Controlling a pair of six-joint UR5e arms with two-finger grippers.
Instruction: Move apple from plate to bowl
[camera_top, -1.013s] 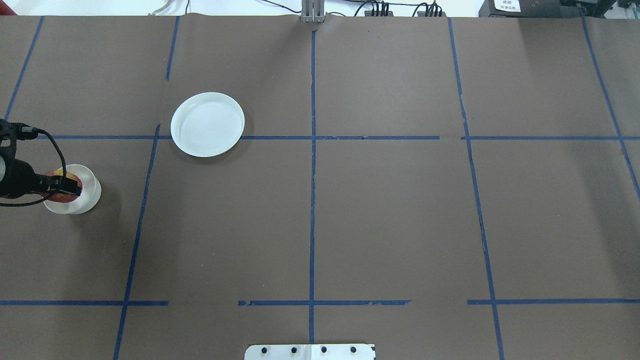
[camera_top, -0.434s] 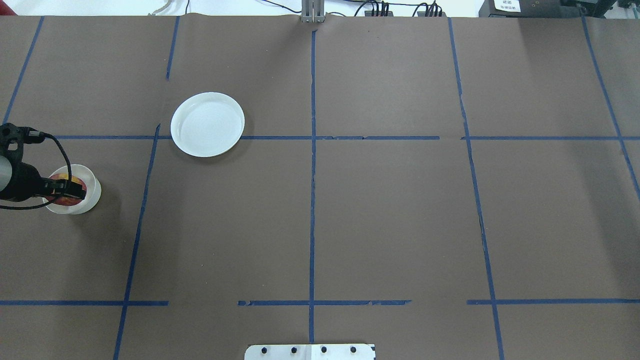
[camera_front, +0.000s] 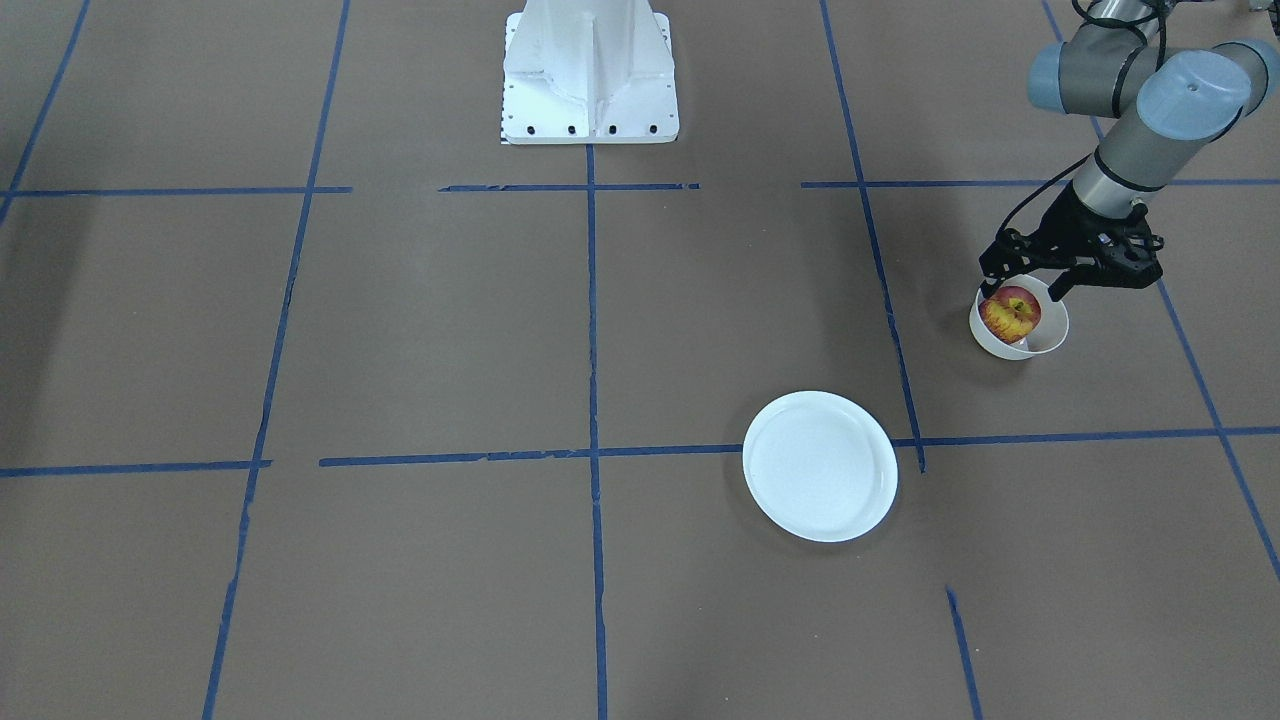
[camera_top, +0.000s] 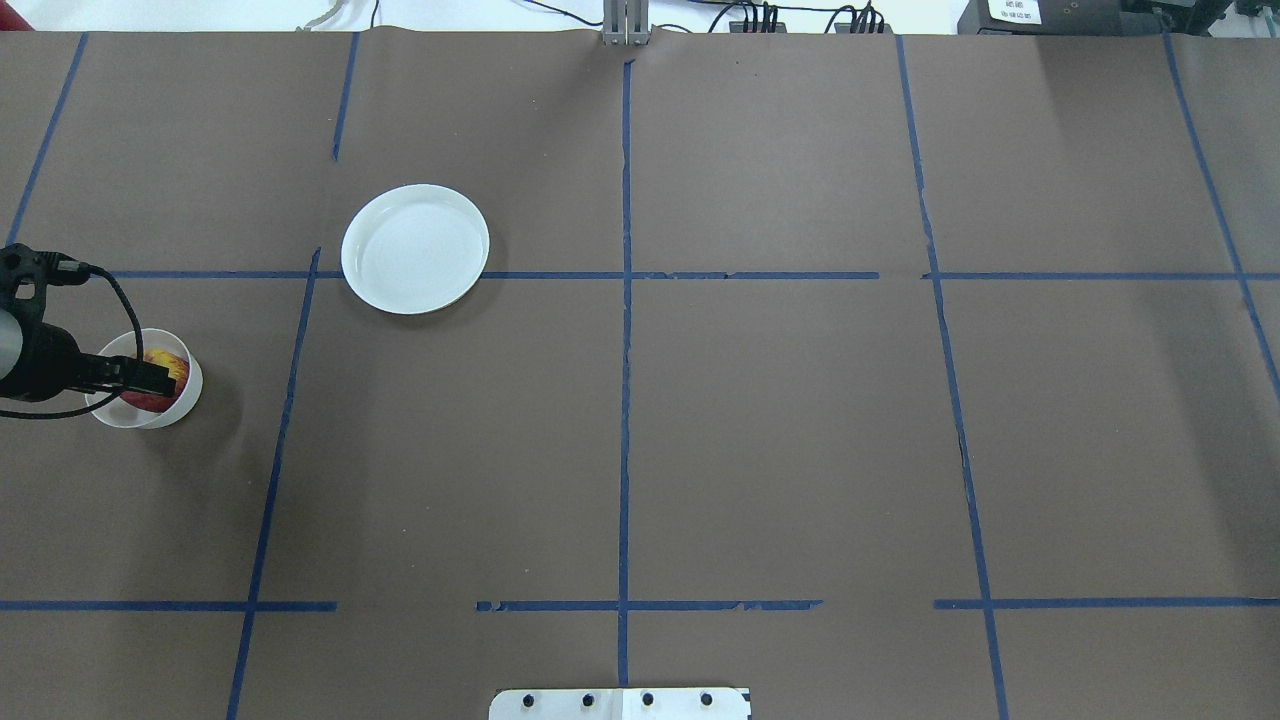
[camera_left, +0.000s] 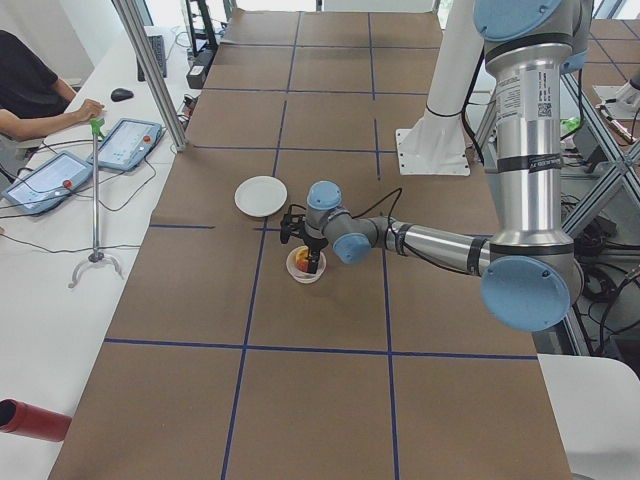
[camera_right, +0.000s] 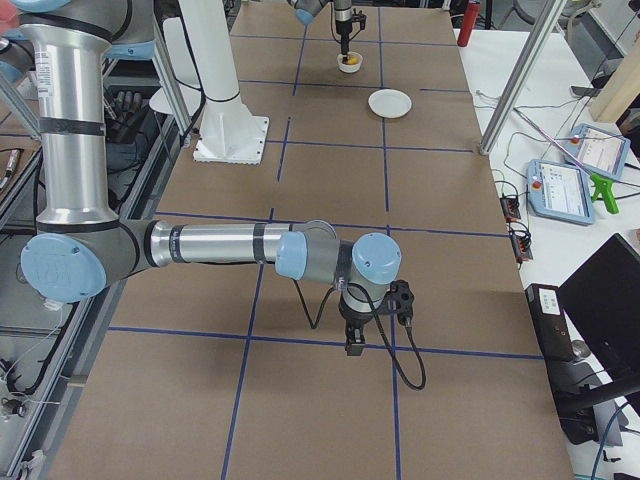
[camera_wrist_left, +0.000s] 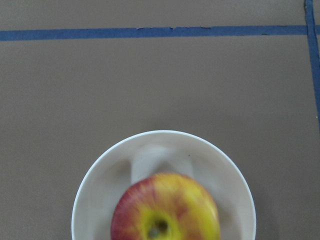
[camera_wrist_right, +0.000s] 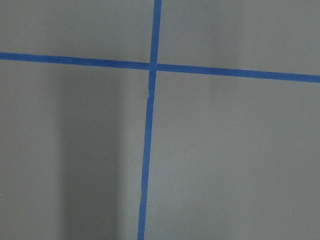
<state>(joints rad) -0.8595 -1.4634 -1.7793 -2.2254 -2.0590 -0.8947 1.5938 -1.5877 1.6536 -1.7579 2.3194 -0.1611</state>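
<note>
The red and yellow apple lies in the small off-white bowl at the table's left end. My left gripper hangs just above the bowl, open, its fingers spread to either side of the apple and not touching it. From overhead the gripper covers part of the apple and the bowl. The left wrist view looks straight down on the apple in the bowl. The white plate stands bare. My right gripper shows only in the exterior right view; it is empty, but I cannot tell whether it is open or closed.
The robot's white base stands at the table's middle front edge. Blue tape lines grid the brown table cover. An operator sits with tablets at a side bench beyond the table's far edge.
The apple has dropped lower into the bowl and my left gripper has let go of it. The gripper has moved slightly to the right over the bowl.
</note>
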